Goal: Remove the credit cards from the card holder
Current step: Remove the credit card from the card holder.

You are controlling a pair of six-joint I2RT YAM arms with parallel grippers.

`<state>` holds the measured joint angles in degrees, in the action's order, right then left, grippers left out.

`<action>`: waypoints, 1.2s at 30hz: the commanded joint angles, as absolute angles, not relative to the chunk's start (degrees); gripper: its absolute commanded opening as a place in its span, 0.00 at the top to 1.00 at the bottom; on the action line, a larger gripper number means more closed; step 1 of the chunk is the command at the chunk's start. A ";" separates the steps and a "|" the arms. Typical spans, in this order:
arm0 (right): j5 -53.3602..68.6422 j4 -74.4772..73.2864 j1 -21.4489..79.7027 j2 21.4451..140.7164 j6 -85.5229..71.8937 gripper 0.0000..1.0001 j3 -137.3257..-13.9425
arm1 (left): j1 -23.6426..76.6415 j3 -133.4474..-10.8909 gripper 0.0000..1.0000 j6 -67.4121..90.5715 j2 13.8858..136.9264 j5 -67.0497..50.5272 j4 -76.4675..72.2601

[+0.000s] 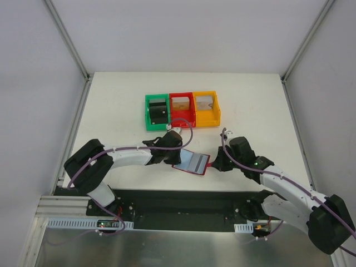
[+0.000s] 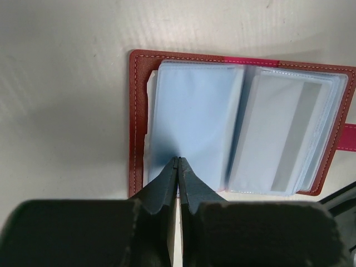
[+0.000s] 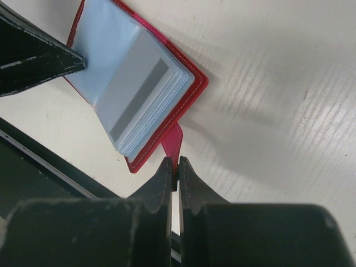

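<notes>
Two claws, both closed: the left claw is pinched on the lower edge of a pale blue plastic sleeve, and the right claw is clamped on a small red tab strap. Both parts belong to one dark-red bi-fold card holder, lying open on the white surface between the arms. Behind it stand three plastic bins. The green bin holds a black block; what the red bin and yellow bin hold is unclear. The bins appear only from overhead. The wrist views show, close up, one grey-striped credit card tucked in the right-hand sleeves.
</notes>
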<state>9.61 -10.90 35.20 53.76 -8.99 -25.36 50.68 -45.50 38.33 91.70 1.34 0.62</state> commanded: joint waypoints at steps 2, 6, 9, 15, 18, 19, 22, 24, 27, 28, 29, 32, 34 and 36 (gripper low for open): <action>10.90 -6.60 34.89 55.28 -10.63 0.98 -25.93 | 51.41 -40.78 1.00 45.08 89.12 3.60 5.19; 11.60 -5.01 34.89 56.69 -11.07 0.98 -25.84 | 51.94 -39.82 1.00 47.28 88.24 3.34 5.10; 12.39 -3.70 34.89 58.00 -11.42 0.93 -26.10 | 51.94 -39.64 1.00 48.43 88.85 2.73 5.01; 13.19 -1.76 34.89 59.85 -12.92 0.66 -25.40 | 52.12 -39.64 1.00 49.75 90.44 1.32 4.22; 12.66 -1.76 34.89 59.77 -13.36 0.58 -24.61 | 52.12 -39.64 1.00 49.92 90.27 1.41 4.31; 12.40 -1.67 34.98 59.77 -13.62 0.56 -24.26 | 52.12 -39.55 1.00 50.01 90.26 1.49 4.13; 11.95 -0.80 34.89 59.68 -15.02 0.52 -22.68 | 52.03 -39.38 1.00 50.27 90.26 1.67 4.22; 12.30 -0.09 34.89 59.85 -16.25 0.51 -21.19 | 52.03 -39.20 1.00 50.45 90.44 1.58 4.04; 12.39 3.68 34.89 60.90 -18.10 0.50 -19.08 | 52.03 -38.76 1.00 50.62 90.35 1.50 3.61; 12.31 4.30 34.89 61.26 -18.45 0.50 -18.46 | 52.12 -38.67 1.00 50.71 90.26 1.41 3.60; 12.30 5.00 34.89 61.52 -18.81 0.50 -18.02 | 52.12 -38.50 1.00 50.71 90.26 1.41 3.43; 11.69 6.50 34.89 61.96 -19.60 0.50 -17.14 | 52.12 -38.06 1.00 50.80 89.83 1.32 3.25; 11.16 7.20 34.98 61.96 -19.95 0.51 -16.88 | 52.12 -37.88 1.00 50.80 89.56 1.41 3.16; 10.64 7.38 34.89 61.96 -20.21 0.52 -17.05 | 52.03 -37.62 1.00 50.89 89.21 1.58 3.08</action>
